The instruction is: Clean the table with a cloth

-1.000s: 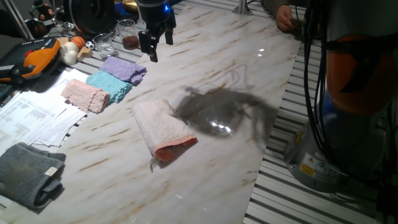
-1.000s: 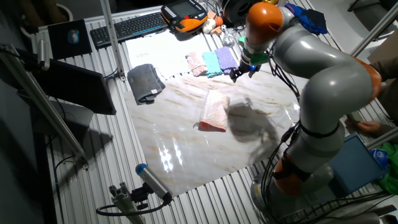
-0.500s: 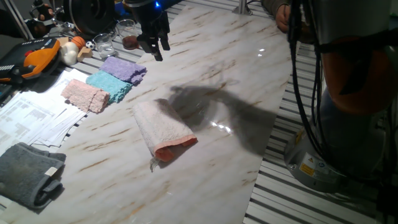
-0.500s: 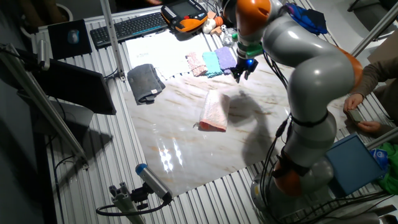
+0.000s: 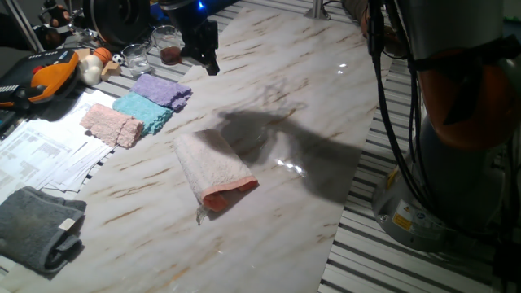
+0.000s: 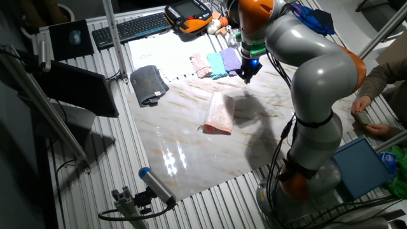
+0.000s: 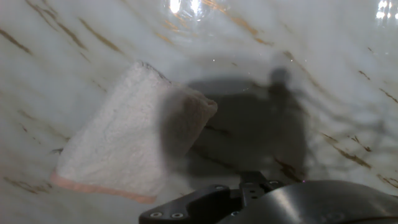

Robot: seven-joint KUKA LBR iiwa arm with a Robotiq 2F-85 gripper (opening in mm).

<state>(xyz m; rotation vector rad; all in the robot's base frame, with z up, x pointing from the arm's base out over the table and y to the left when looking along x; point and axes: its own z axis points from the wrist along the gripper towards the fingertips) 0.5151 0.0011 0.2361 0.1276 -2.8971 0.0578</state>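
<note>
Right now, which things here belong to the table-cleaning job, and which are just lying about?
Job: cloth, table, gripper.
Lying about: grey towel, salmon-pink cloth, teal cloth, purple cloth, papers, keyboard.

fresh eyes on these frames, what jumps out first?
The big grey-and-orange arm leaning over the white marble table, its gripper hanging above the far end. Mid-table lies the folded pale towel with an orange-red edge, untouched, half in the arm's shadow.
</note>
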